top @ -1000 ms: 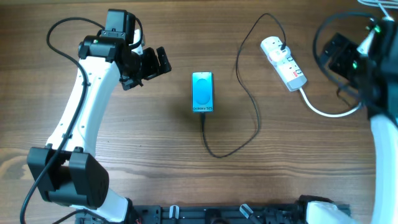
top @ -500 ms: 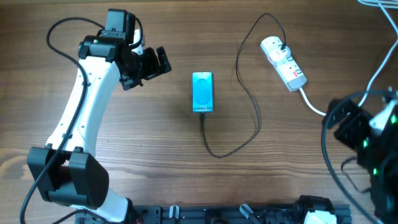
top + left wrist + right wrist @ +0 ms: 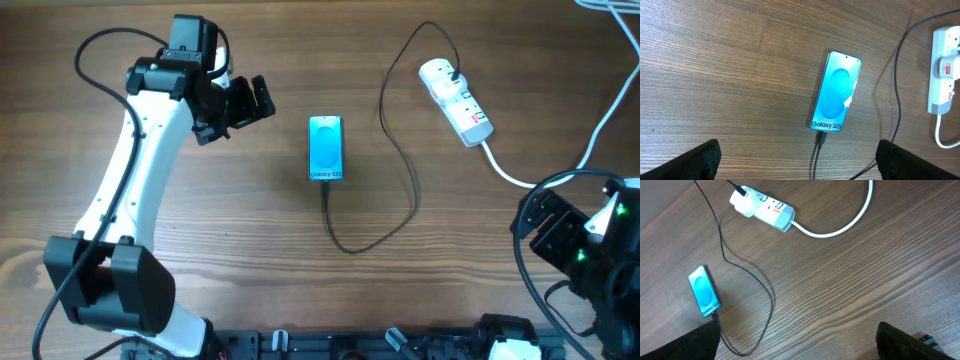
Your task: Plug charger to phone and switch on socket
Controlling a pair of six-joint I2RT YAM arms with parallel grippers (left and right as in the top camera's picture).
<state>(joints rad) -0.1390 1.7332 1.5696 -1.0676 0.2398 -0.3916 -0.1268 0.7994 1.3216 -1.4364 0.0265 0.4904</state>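
Phone (image 3: 326,148) lies flat in the middle of the counter (image 3: 250,230), cyan screen up, black lettering at its lower end. The charger (image 3: 413,192) starts at the top end of the socket (image 3: 456,100) in the upper right. From there it loops up and left, drops down right of center, curls under and climbs back up to the phone's lower edge. In the left wrist view the connector tip (image 3: 821,138) sits right against that edge, but I honestly can't tell if it's fully seated.

The socket lies tilted, with its thick white cord (image 3: 503,170) trailing off the lower end toward the right.

The left gripper (image 3: 256,100) hangs in the upper left, well apart from the phone. Its fingers (image 3: 695,161) are spread wide with nothing between them. The right gripper (image 3: 548,225) is down in the lower right, fingers (image 3: 907,341) also wide apart and empty.
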